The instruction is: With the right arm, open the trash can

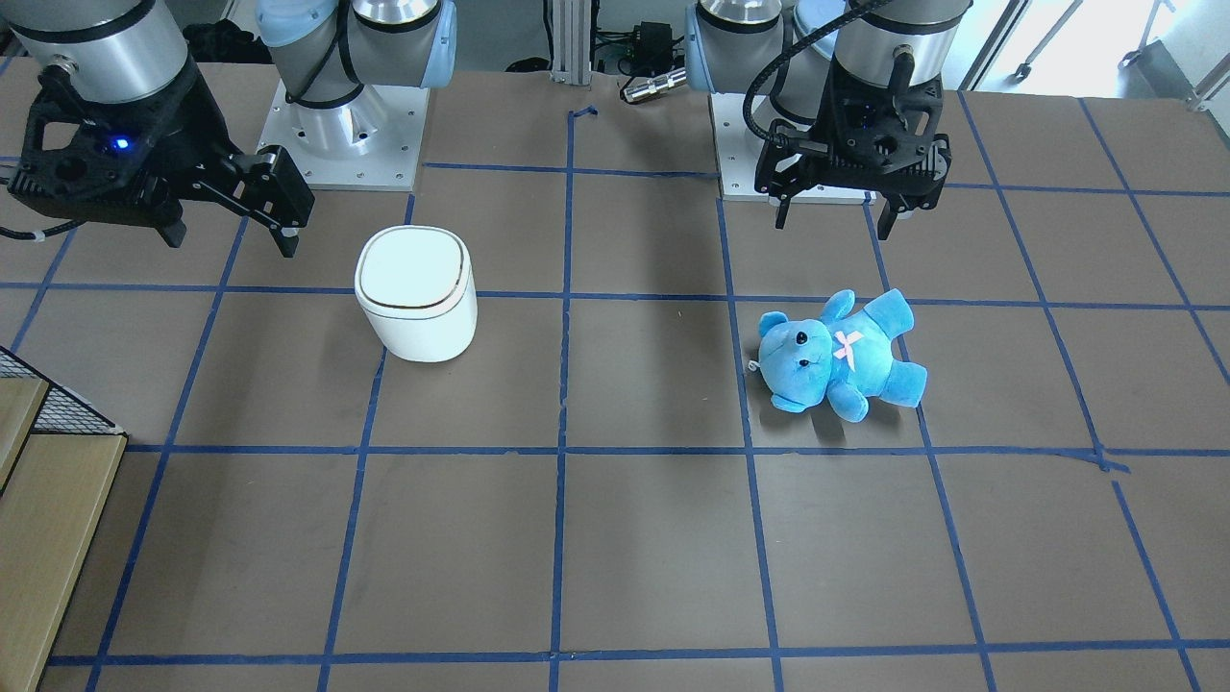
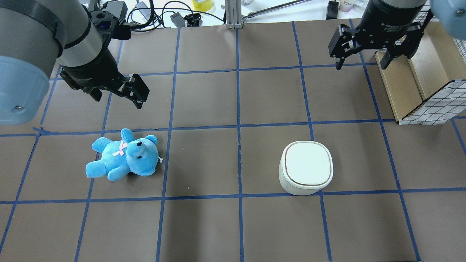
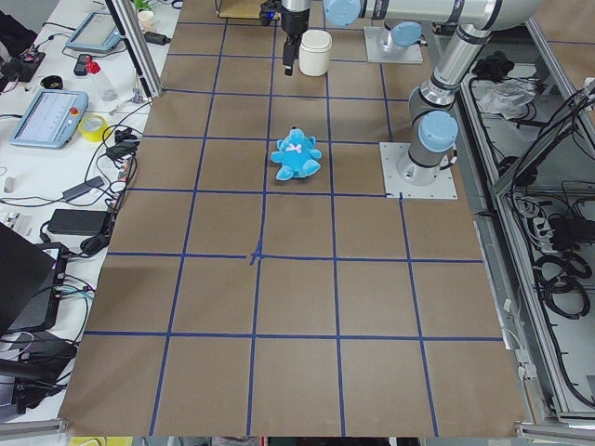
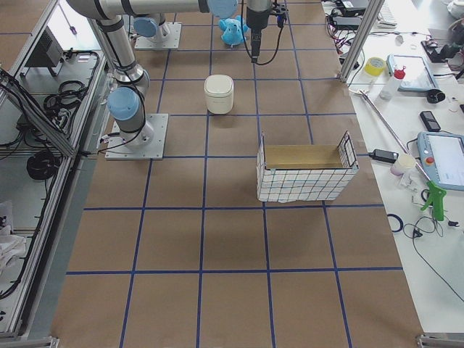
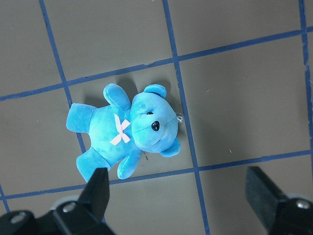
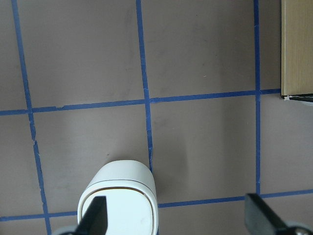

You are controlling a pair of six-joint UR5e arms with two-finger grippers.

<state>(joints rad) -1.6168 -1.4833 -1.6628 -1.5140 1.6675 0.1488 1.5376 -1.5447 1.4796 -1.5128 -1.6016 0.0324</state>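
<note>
The white trash can [image 1: 416, 293] stands on the table with its flat lid shut; it also shows in the overhead view [image 2: 307, 167] and at the bottom left of the right wrist view [image 6: 122, 205]. My right gripper [image 1: 231, 235], with a blue light, hangs open and empty high above the table, apart from the can; overhead it [image 2: 361, 64] is beyond the can and to its right. My left gripper [image 2: 118, 100] is open and empty above a blue teddy bear [image 2: 125, 156], which lies on its back [image 5: 127, 129].
A wire-mesh basket with a wooden lining [image 2: 418, 83] stands at the table's right end, close to my right gripper. Blue tape lines grid the brown table. Cables and tools lie along the far edge [image 2: 164, 14].
</note>
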